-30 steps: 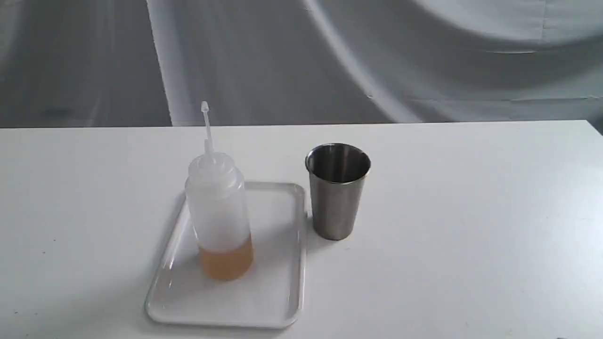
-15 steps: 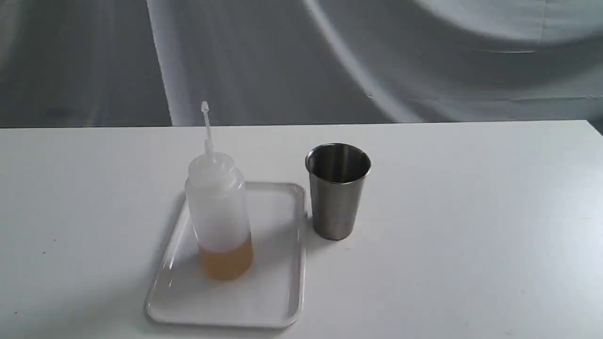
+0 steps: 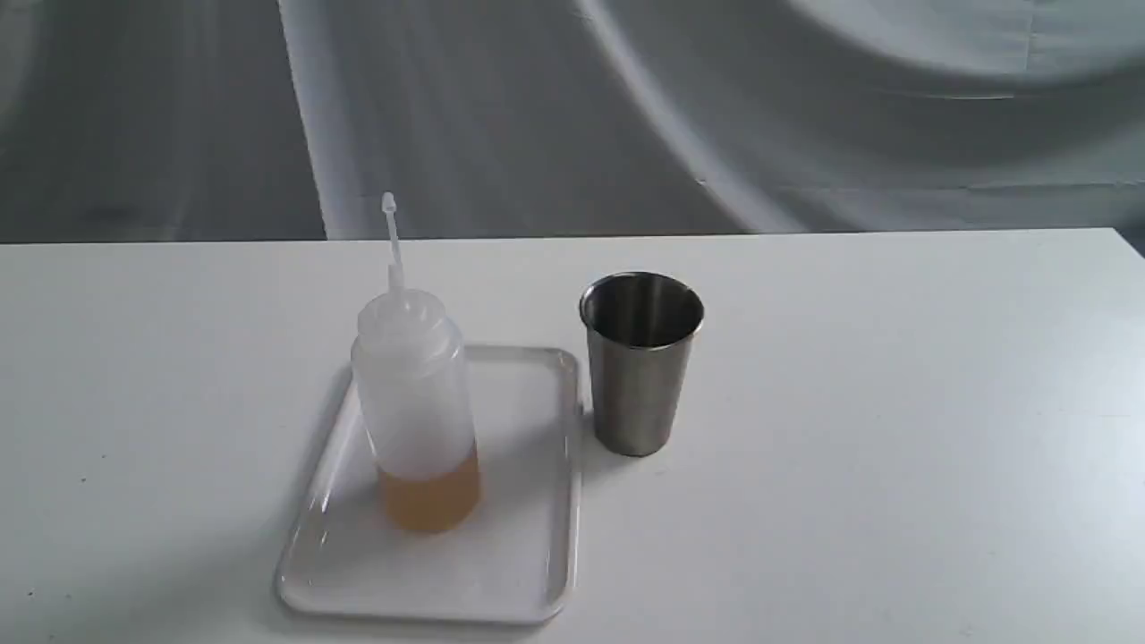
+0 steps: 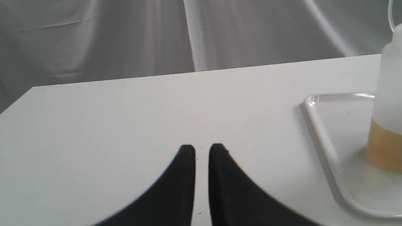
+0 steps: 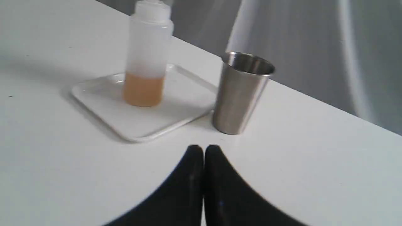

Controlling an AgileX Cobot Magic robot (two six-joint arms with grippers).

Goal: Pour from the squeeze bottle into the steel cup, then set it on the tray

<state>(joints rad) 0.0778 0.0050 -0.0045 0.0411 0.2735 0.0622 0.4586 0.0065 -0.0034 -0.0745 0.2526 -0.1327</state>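
The squeeze bottle (image 3: 416,402) stands upright on the white tray (image 3: 528,501), with amber liquid in its lower part and its thin nozzle pointing up. The steel cup (image 3: 640,376) stands upright on the table just right of the tray. Neither gripper appears in the exterior view. In the left wrist view my left gripper (image 4: 202,149) hovers over bare table, apart from the tray (image 4: 326,147) and bottle (image 4: 388,119), its fingers nearly together and holding nothing. My right gripper (image 5: 203,150) is shut and empty, a short way from the cup (image 5: 240,94), the bottle (image 5: 147,62) and the tray (image 5: 141,122).
The white table (image 3: 894,447) ends at a far edge against a grey draped cloth backdrop (image 3: 626,107). Its right corner shows at the far right of the exterior view.
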